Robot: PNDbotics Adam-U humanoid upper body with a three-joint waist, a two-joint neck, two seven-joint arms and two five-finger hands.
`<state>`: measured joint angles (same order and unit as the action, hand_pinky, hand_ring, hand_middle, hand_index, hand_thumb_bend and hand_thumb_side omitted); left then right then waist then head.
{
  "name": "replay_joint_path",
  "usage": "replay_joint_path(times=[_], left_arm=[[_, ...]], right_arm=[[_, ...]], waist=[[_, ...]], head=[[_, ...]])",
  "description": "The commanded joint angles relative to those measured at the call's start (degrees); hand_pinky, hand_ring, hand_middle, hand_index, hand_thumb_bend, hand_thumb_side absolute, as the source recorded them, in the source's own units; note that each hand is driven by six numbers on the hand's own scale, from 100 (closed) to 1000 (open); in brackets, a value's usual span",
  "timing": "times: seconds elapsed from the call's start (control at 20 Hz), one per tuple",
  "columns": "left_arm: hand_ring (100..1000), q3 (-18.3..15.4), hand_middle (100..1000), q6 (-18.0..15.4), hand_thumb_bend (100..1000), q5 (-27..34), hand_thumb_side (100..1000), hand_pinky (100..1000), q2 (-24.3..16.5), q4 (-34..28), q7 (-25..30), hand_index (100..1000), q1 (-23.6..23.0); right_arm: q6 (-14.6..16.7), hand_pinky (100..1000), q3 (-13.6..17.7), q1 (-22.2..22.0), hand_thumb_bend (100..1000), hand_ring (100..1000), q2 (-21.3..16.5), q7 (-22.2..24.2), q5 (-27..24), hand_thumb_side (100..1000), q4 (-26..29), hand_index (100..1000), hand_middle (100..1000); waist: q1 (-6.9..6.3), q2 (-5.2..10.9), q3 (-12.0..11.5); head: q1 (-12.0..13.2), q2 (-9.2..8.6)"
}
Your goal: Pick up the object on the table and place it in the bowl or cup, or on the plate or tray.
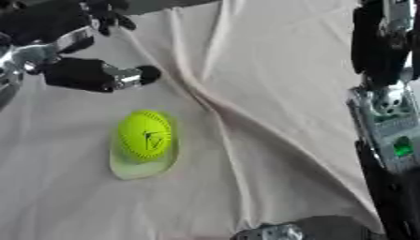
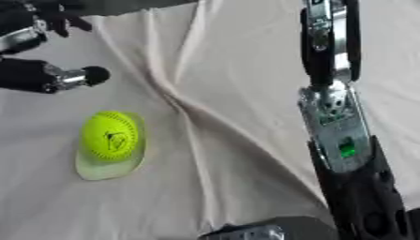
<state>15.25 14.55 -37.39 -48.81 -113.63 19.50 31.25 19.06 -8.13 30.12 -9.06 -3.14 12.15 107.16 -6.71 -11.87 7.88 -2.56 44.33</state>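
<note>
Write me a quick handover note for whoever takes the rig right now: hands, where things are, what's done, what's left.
Left hand: at upper left, above the ball, holding nothing; fingers not readable.
Right hand: not visible; only the right arm runs down the right side.
Yellow-green ball: sitting in a shallow pale-green dish on the wrinkled cloth.
Done: placement looks complete.
Left: apparently nothing but pulling the left hand clear.

The left hand (image 1: 98,75) is hovering just up-left of the yellow-green ball (image 1: 145,135), which is sitting on a pale green plate (image 1: 139,169); bare cloth (image 1: 271,70) is lying open all around them. A ridge of folds is running across the cloth's middle. The right arm (image 2: 336,126) is hanging along the cloth's right edge, well apart from the ball.
</note>
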Motion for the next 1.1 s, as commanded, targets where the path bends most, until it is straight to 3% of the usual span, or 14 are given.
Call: replay_joint_path(times=[0.05,0.2,0.45,0.8,1.1], left_arm=[[754,-3.01,1000,-3.18,513,3.73,942,651,-0.05,-0.95,-14.48,917,-2.00],[745,-3.70,1000,-5.70,504,6.36,949,636,2.37,-0.96,-23.05,922,-5.66],[735,-4.22,1000,-6.77,488,8.21,973,594,8.66,-0.96,-30.39,935,-10.73],[722,-4.19,998,-7.39,479,9.05,991,572,15.27,-0.96,-34.84,939,-13.41],[709,-3.95,981,-7.90,483,9.77,967,552,18.79,-0.96,-36.38,939,-13.78]], right_arm=[[-0.02,675,-0.09,1.48,100,947,0.07,-0.21,-0.20,986,0.98,967,914],[-0.01,675,-0.10,1.87,100,946,0.00,-0.16,-0.12,998,0.79,966,914],[0.07,674,-0.33,2.87,100,946,-0.73,0.03,-0.16,1000,0.05,966,915],[0.47,676,-1.38,4.47,100,944,-3.35,1.16,-0.66,1000,-1.19,963,915],[1.07,677,-1.62,5.59,100,944,-4.55,2.04,-0.60,1000,-1.91,962,916]], waist=[[0.76,1.05,-0.32],[1.81,0.93,-0.66],[3.99,0.55,-1.54],[6.67,0.03,-3.00],[8.09,-0.54,-3.86]], head=[[-0.93,-0.21],[-1.65,-0.33],[-2.64,-1.60],[-3.99,-4.06],[-5.15,-8.85]])
